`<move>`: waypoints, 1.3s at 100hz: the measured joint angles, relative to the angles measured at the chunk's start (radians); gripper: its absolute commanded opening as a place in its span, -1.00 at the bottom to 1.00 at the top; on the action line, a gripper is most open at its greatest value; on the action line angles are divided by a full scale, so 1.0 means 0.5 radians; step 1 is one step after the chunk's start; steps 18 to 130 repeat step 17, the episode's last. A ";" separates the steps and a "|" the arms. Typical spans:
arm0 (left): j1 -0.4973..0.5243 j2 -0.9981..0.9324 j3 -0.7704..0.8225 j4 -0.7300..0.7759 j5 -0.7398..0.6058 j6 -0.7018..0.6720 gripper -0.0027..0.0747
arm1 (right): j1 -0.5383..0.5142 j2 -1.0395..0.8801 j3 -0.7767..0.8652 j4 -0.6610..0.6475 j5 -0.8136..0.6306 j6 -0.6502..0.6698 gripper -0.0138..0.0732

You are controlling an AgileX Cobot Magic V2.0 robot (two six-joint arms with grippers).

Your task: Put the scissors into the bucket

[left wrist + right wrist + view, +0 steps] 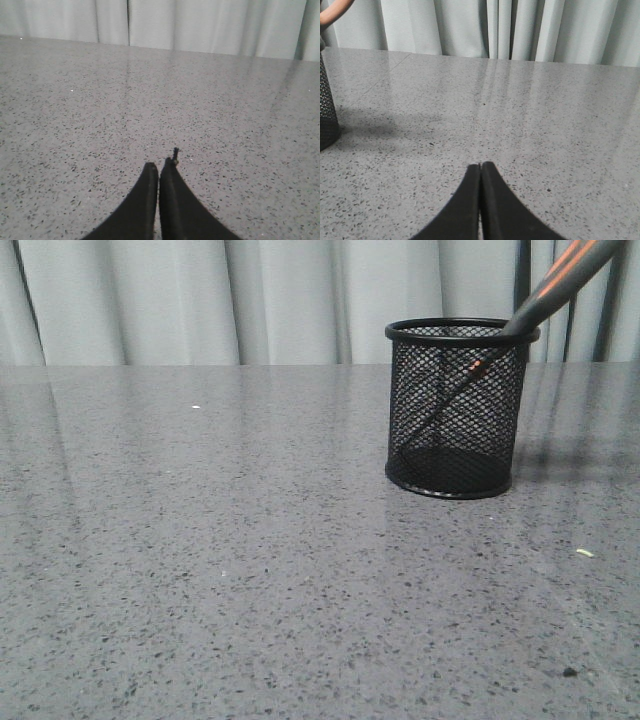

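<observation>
The black wire-mesh bucket (456, 408) stands upright on the grey speckled table, right of centre in the front view. The scissors (556, 285) stand inside it, blades down behind the mesh, grey and orange handles leaning out over the rim to the upper right. In the right wrist view the bucket's mesh wall (327, 110) and an orange handle loop (332, 11) show at the frame edge. My left gripper (159, 167) is shut and empty above bare table. My right gripper (480, 166) is shut and empty, apart from the bucket. Neither gripper shows in the front view.
The grey speckled table (220, 570) carries a small pale scrap (585, 553) at the right and a white speck (195, 406) far left. Pale curtains (250, 295) hang behind the table's far edge.
</observation>
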 measured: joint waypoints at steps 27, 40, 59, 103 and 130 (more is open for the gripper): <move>0.000 0.000 0.000 0.000 0.000 0.000 -0.98 | 0.000 0.000 0.000 0.000 0.000 0.000 -0.85; 0.000 0.000 0.000 0.000 0.000 0.000 -0.98 | 0.000 0.000 0.000 0.000 0.000 0.000 -0.85; 0.000 0.000 0.000 0.000 0.000 0.000 -0.98 | 0.000 0.000 0.000 0.000 0.000 0.000 -0.85; 0.000 0.000 0.000 0.000 0.000 0.000 -0.98 | 0.000 0.000 0.000 0.000 0.000 0.000 -0.85; 0.000 0.000 0.000 0.000 0.000 0.000 -0.98 | 0.000 0.000 0.000 0.000 0.000 0.000 -0.85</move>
